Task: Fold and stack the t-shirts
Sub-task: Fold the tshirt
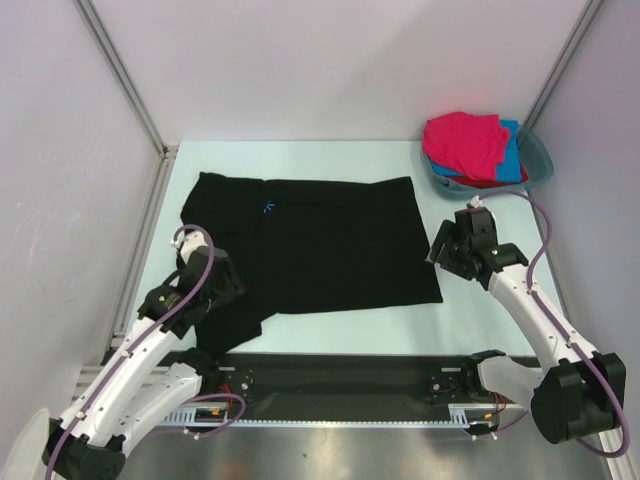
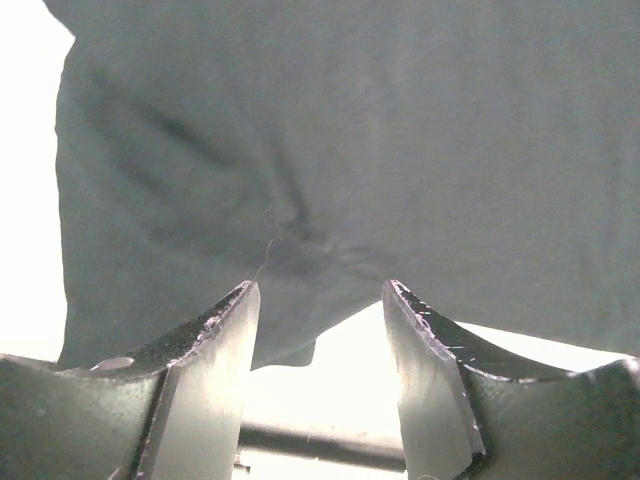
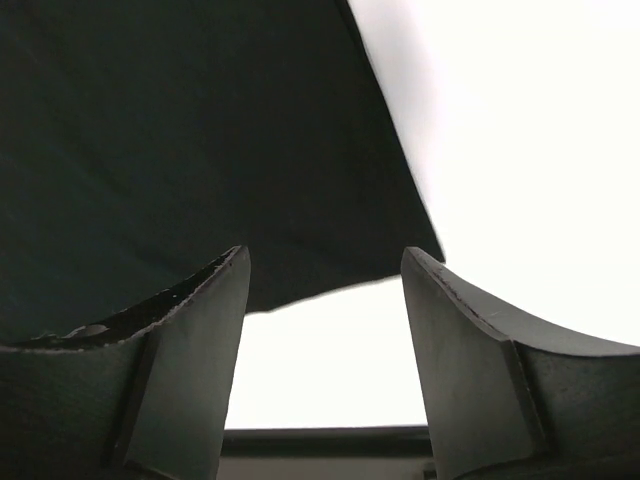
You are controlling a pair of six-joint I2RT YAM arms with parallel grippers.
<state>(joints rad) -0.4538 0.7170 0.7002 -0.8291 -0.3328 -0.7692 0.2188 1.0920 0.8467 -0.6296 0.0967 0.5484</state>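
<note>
One black t-shirt (image 1: 330, 235), edges just ahead of left pincer (image 2: 318, 290) and right pincer (image 3: 325, 256) (both apart).

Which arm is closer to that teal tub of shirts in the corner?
Right. The right gripper is by the right edge of the black shirt, near the tub; the left gripper is at its lower-left corner.
</note>
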